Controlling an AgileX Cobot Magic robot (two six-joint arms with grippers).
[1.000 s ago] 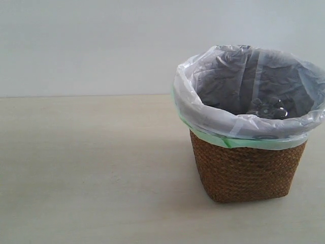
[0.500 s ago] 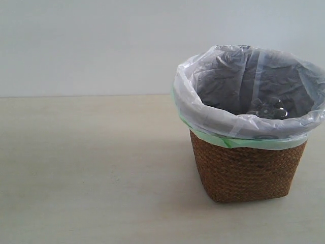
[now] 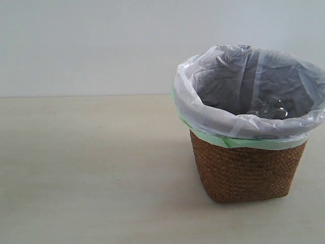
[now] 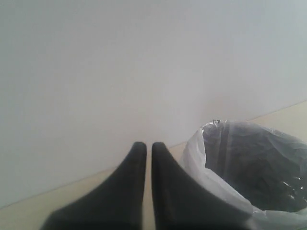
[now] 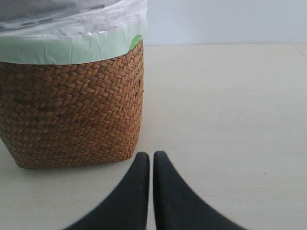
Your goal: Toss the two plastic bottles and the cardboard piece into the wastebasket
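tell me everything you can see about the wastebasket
The wastebasket is brown woven wicker, squarish, narrowing toward its base. A translucent white bag with a pale green edge lines it, folded over the rim and crinkled. It stands upright on the pale table, right of the middle in the exterior view. Something clear and glinting lies inside, mostly hidden. Nothing else touches it.

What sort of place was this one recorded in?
Probably a staged tabletop test setup, not a lived-in room: a pale table, a plain white wall behind it, and one bag-lined wicker wastebasket.
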